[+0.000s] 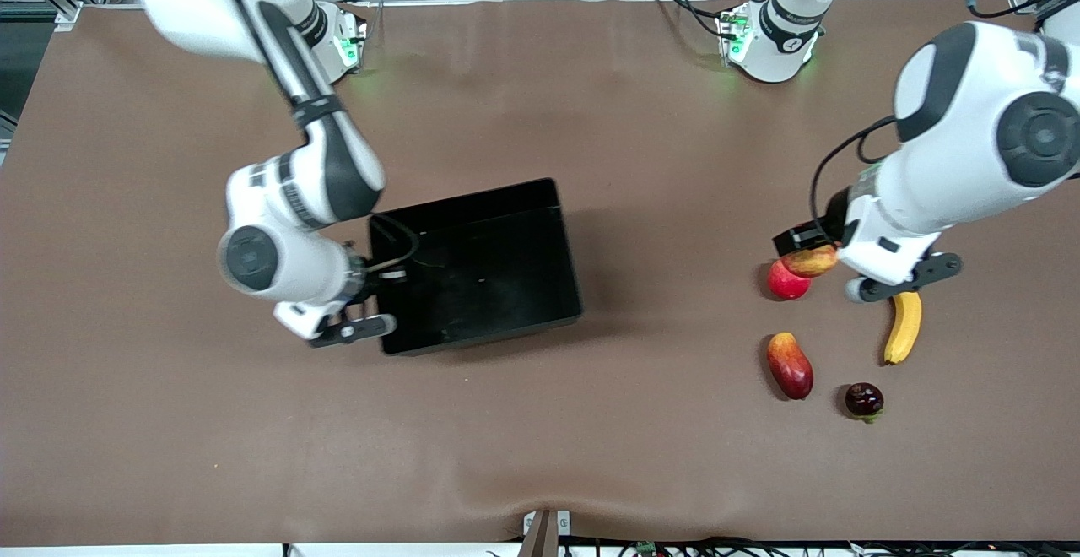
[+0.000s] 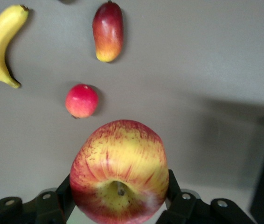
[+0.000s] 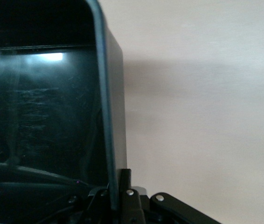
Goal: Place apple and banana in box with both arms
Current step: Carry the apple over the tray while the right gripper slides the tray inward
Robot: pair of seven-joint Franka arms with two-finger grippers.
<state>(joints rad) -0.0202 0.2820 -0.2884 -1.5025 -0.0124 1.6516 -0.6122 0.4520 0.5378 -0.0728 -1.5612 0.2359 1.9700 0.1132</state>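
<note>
- my left gripper (image 2: 119, 205) is clamped on the apple (image 2: 119, 170), which i'm holding up over the table (image 1: 169, 422) at the left arm's end, above the red fruit (image 1: 786, 282).
- my right gripper (image 3: 118, 200) is pinched shut on the box (image 1: 489, 266) wall at the end toward the right arm.
- i see the banana (image 1: 904, 327) on the table, well apart from the box.
- the mango (image 1: 790, 365) and a dark fruit (image 1: 864, 400) lie nearer the front camera than the red fruit.
</note>
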